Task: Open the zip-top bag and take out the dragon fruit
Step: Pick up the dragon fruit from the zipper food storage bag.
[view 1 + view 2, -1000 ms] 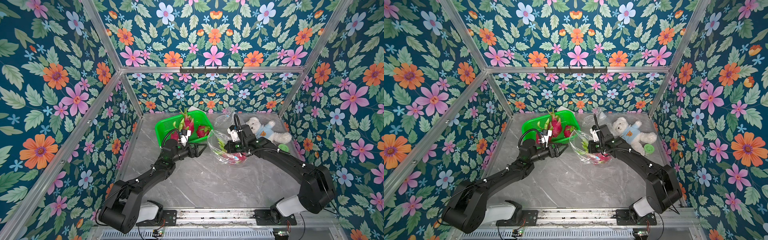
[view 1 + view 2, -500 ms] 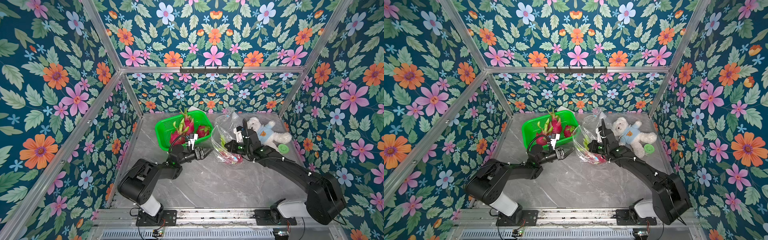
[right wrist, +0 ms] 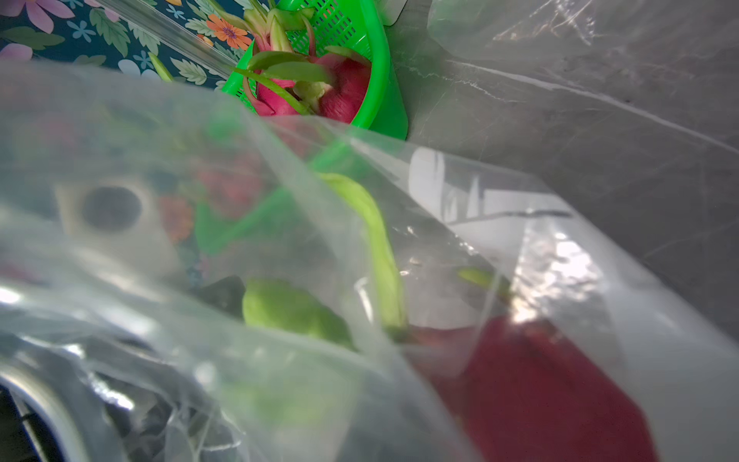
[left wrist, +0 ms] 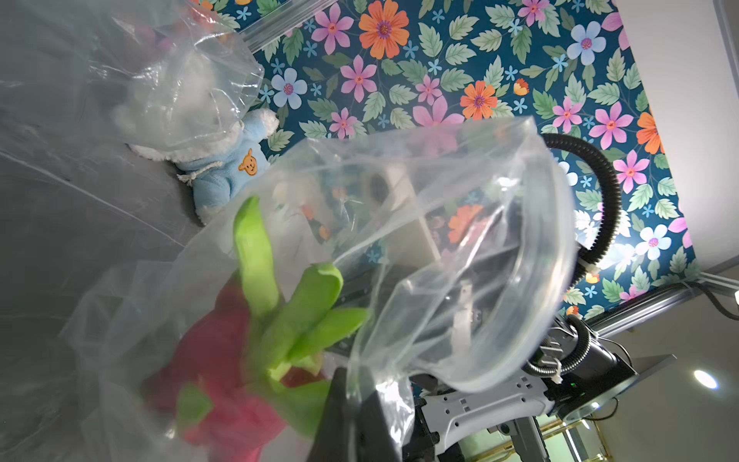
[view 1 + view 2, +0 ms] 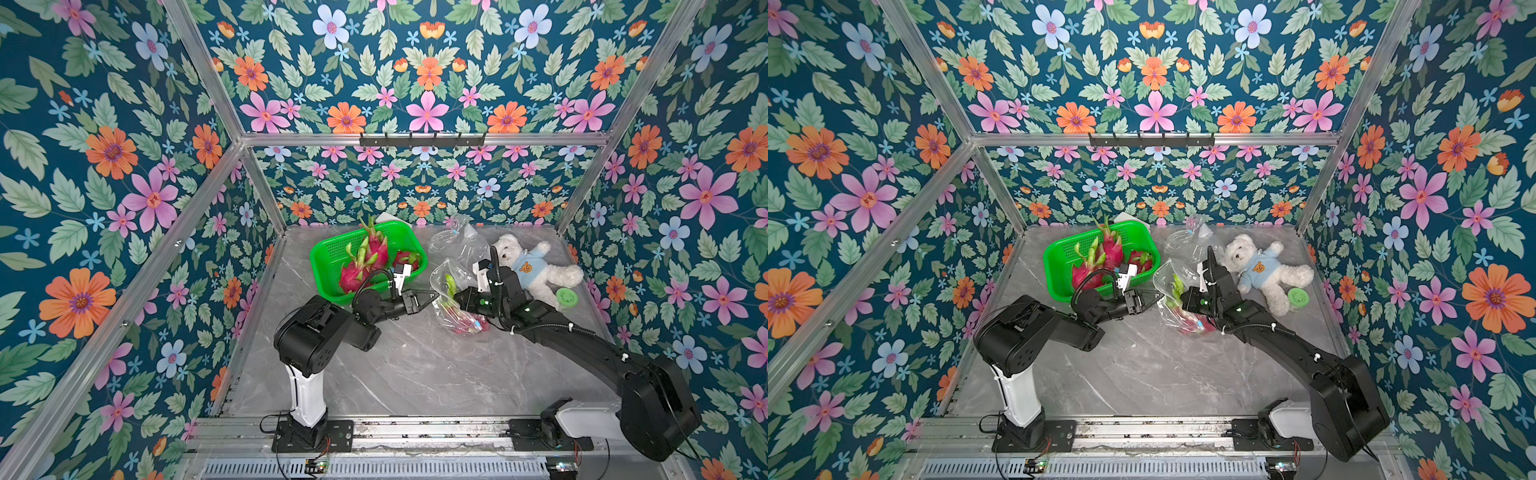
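A clear zip-top bag (image 5: pixel 446 276) stands open-mouthed mid-table in both top views, with a magenta dragon fruit (image 5: pixel 465 325) and its green scales inside. My left gripper (image 5: pixel 434 296) is shut on the bag's rim on the basket side. In the left wrist view the plastic (image 4: pixel 460 240) is pinched between the dark fingers (image 4: pixel 336 404), next to the dragon fruit (image 4: pixel 224 360). My right gripper (image 5: pixel 457 298) is shut on the opposite rim. Film (image 3: pixel 280 208) hides its jaws in the right wrist view, where the dragon fruit (image 3: pixel 540 380) shows through.
A green basket (image 5: pixel 328 253) at the back left holds more dragon fruits (image 5: pixel 376 246). A white teddy bear (image 5: pixel 536 268) and a green lid (image 5: pixel 566 297) lie right of the bag. Another clear bag (image 5: pixel 459 241) lies behind it.
My left gripper has swung from beside the basket over to the bag and closed on its rim, its arm folding back. The right gripper and bag have shifted slightly towards the front.
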You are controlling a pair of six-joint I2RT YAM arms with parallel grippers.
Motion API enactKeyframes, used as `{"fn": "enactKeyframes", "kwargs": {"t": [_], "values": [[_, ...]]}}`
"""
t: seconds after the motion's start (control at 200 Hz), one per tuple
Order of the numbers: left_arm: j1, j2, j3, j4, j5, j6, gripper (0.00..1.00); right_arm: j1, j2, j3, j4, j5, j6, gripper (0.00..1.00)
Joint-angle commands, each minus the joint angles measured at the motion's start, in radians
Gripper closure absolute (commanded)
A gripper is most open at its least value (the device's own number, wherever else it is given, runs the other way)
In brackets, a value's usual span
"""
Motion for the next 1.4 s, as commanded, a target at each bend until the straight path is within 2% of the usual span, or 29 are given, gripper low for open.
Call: {"fn": "enactKeyframes", "kwargs": {"t": [0.0, 0.145, 0.255, 0.35, 0.43, 0.555, 0.82, 0.95, 1.095, 1.27, 1.395], "values": [[-0.002, -0.003, 0.008, 0.06, 0.001, 0.007, 1.0, 0.0, -0.009, 0.0, 0.038, -0.016, -0.028, 1.0], [-0.002, -0.003, 0.029, -0.004, -0.002, 0.045, 1.0, 0.0, -0.026, -0.012, 0.009, -0.053, -0.085, 1.0], [-0.002, -0.003, 0.047, -0.041, 0.004, 0.065, 1.0, 0.0, -0.056, -0.012, -0.05, -0.07, -0.17, 0.75], [-0.001, -0.002, 0.056, -0.069, 0.009, 0.079, 1.0, 0.0, -0.078, -0.013, -0.102, -0.069, -0.236, 0.62], [-0.002, 0.001, 0.061, -0.079, 0.014, 0.081, 1.0, 0.001, -0.09, -0.01, -0.145, -0.078, -0.289, 0.57], [-0.003, 0.004, 0.065, -0.081, 0.017, 0.077, 1.0, 0.0, -0.093, -0.028, -0.16, -0.089, -0.329, 0.55], [-0.016, 0.006, 0.084, -0.083, 0.031, 0.063, 1.0, 0.005, -0.032, -0.036, -0.109, -0.028, -0.388, 0.52], [-0.025, 0.004, 0.091, -0.082, 0.035, 0.06, 1.0, 0.028, 0.015, 0.001, -0.099, 0.051, -0.435, 0.42], [-0.035, 0.001, 0.096, -0.084, 0.043, 0.057, 1.0, 0.049, 0.062, 0.04, -0.081, 0.145, -0.478, 0.42], [-0.039, 0.004, 0.102, -0.086, 0.046, 0.055, 1.0, 0.074, 0.122, 0.075, -0.04, 0.109, -0.499, 0.42], [-0.038, 0.003, 0.103, -0.08, 0.045, 0.052, 1.0, 0.1, 0.177, 0.094, -0.044, 0.14, -0.502, 0.42]]}}
